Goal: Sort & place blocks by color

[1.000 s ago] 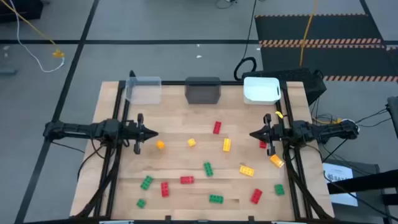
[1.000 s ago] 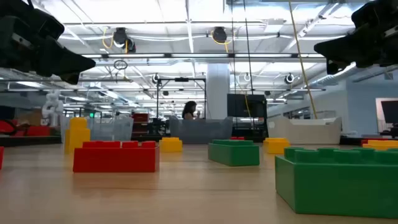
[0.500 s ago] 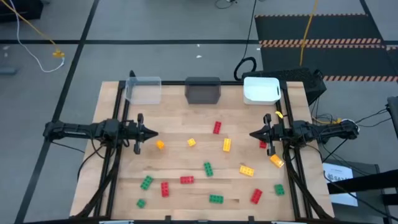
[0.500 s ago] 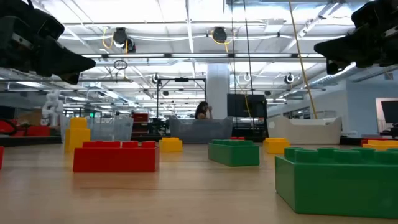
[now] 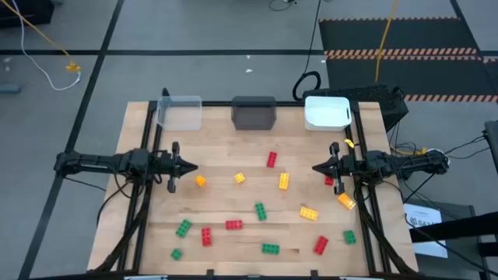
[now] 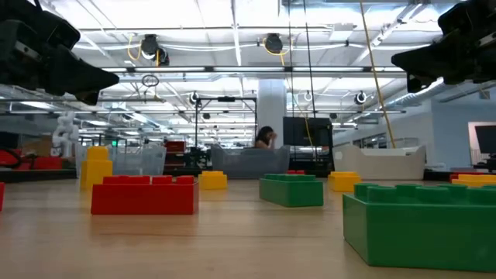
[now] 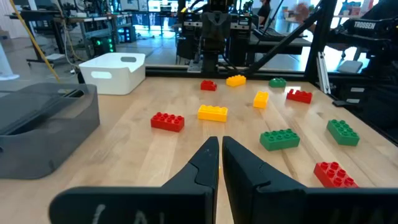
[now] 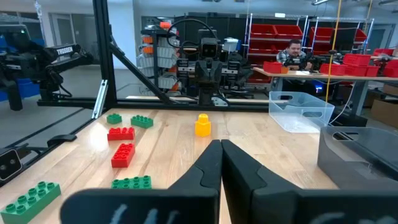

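Blocks [image 5: 260, 211] lie scattered across the wooden table [image 5: 218, 198], none of them in a bin, and neither arm has one. The left gripper [image 5: 192, 166] hangs above the table's left edge, fingers [image 7: 205, 163] pressed together on nothing (only a hairline gap shows from its wrist camera). The right gripper [image 5: 316, 167] mirrors it over on the right edge, pointing inward, its fingers [image 8: 208, 163] closed and empty as well.

Just beside the left gripper's tip sits an orange block [image 5: 200, 181], with a small yellow block [image 5: 239, 178] a little further in. Near the right gripper, a red block [image 5: 328, 180] lies almost under the arm and another orange block [image 5: 345, 201] sits just below it. In the middle, a red block [image 5: 271, 159] and a yellow block [image 5: 284, 181] stand upright on the grain. Along the near side, green and red bricks mix together, among them a green block [image 5: 183, 228] and a red pair [image 5: 206, 236].

At the far edge, three bins stand in a row: a clear bin [image 5: 180, 112], a dark grey bin [image 5: 254, 113] and a white bin [image 5: 326, 112]. A person [image 6: 265, 137] shows in the room behind.
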`<move>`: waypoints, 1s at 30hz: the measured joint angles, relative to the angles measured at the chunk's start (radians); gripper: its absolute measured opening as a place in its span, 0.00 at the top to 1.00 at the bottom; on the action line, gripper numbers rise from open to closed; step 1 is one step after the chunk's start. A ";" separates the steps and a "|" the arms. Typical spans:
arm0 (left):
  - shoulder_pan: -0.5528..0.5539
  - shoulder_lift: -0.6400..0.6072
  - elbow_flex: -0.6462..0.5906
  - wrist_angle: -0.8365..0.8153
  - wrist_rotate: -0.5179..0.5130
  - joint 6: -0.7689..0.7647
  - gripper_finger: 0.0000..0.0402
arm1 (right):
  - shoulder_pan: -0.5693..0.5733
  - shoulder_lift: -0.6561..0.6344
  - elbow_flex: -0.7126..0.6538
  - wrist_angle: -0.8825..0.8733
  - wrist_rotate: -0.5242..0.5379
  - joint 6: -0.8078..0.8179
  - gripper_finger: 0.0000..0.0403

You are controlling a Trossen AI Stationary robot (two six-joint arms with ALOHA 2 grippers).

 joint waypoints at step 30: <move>0.000 0.000 0.000 0.000 0.000 0.000 0.94 | 0.000 0.000 0.000 0.011 0.000 0.022 1.00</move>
